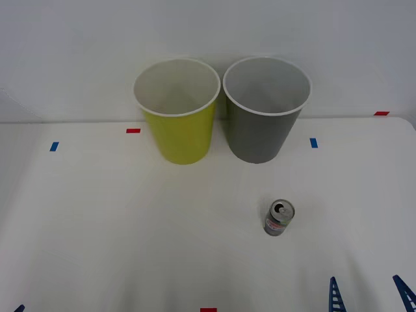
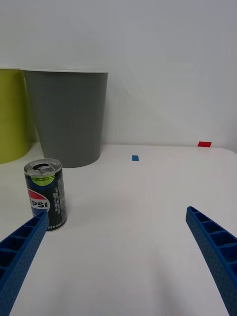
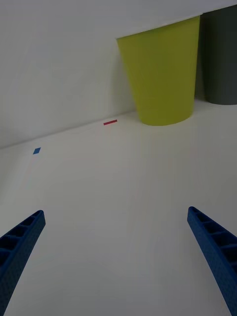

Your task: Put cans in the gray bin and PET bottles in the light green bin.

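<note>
R gripper [image 1: 368,294] raised above the near table edge, blue ribbed fingers spread wide, nothing between them. Pepsi can [image 1: 279,218] stands upright just ahead of it and off toward the robot's left side; in the R wrist view the can [image 2: 46,194] sits right by one fingertip [image 2: 30,232], not centred in the gap. Long axis vertical, pull-tab top up, already opened. R arm is clearly the nearer one, so my call: shift sideways to centre the can, then go fwd and close.

Beyond the can: gray bin [image 1: 266,107], straight on, well apart, nothing in between. Light green bin [image 1: 177,110] just beside it, further to the robot's left. Both look empty inside.

L gripper [image 3: 116,222] also spread wide and empty, parked at the near edge, bare white table [image 1: 97,221] ahead, far from the can. Small red/blue tape marks [image 1: 133,130] dotted around, no obstacle.
</note>
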